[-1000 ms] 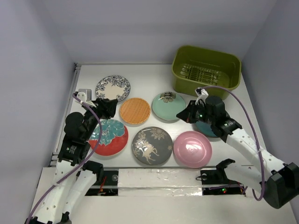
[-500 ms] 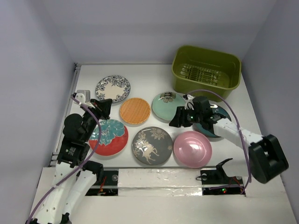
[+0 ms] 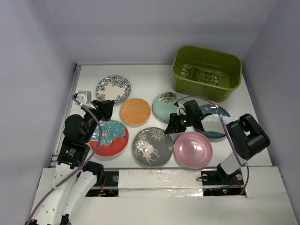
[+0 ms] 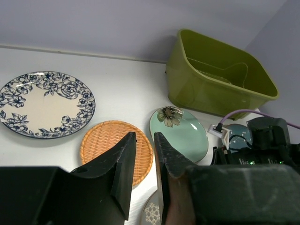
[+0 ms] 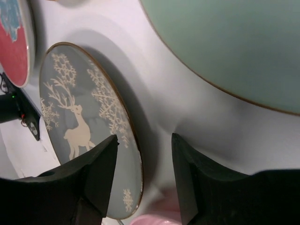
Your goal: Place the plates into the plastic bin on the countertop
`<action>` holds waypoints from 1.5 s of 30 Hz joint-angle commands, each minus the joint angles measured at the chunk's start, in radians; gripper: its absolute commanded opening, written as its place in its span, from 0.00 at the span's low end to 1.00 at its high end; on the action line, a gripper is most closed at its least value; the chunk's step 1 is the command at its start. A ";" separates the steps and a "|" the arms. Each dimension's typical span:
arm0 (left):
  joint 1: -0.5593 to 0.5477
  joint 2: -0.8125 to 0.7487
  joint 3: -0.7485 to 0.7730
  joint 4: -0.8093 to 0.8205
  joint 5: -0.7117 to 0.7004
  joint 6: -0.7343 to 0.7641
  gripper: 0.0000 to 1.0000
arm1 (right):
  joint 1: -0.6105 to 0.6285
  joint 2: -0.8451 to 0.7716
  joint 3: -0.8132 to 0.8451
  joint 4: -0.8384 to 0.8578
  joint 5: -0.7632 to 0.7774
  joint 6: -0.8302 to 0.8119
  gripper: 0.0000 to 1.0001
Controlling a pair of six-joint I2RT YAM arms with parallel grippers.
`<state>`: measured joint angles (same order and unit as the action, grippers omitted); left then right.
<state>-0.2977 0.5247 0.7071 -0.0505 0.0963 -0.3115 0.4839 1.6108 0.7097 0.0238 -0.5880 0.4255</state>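
Observation:
Seven plates lie on the white countertop (image 3: 145,77): white with a floral rim (image 3: 113,88), orange (image 3: 135,111), mint green (image 3: 164,107), red-and-teal (image 3: 109,137), grey (image 3: 152,146), pink (image 3: 193,149) and dark teal (image 3: 215,112), which is partly under my right arm. The olive plastic bin (image 3: 207,71) stands at the back right, with no plate in it. My right gripper (image 5: 144,140) is open and low, one finger over the grey plate's (image 5: 79,122) rim, the other over bare counter beside the mint plate (image 5: 234,47). My left gripper (image 4: 144,135) hovers with a narrow gap, holding nothing.
Lilac walls close in the counter on the left, back and right. In the left wrist view the orange plate (image 4: 105,140), floral plate (image 4: 44,103), mint plate (image 4: 180,133) and bin (image 4: 215,79) (image 3: 220,101) lie ahead. A purple cable loops over my right arm.
My right gripper swung left, from the mint plate's right edge, down between the mint, grey and pink plates, and its jaws opened. The left arm has hardly moved.

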 commanded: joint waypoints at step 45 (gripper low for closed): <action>-0.041 -0.089 0.006 0.006 -0.119 0.011 0.48 | -0.613 -0.160 0.623 0.221 0.137 0.481 0.00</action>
<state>-0.3340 0.4538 0.7071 -0.0799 -0.0273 -0.3038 -0.0921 1.4094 1.2095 0.2428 -0.5743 0.8768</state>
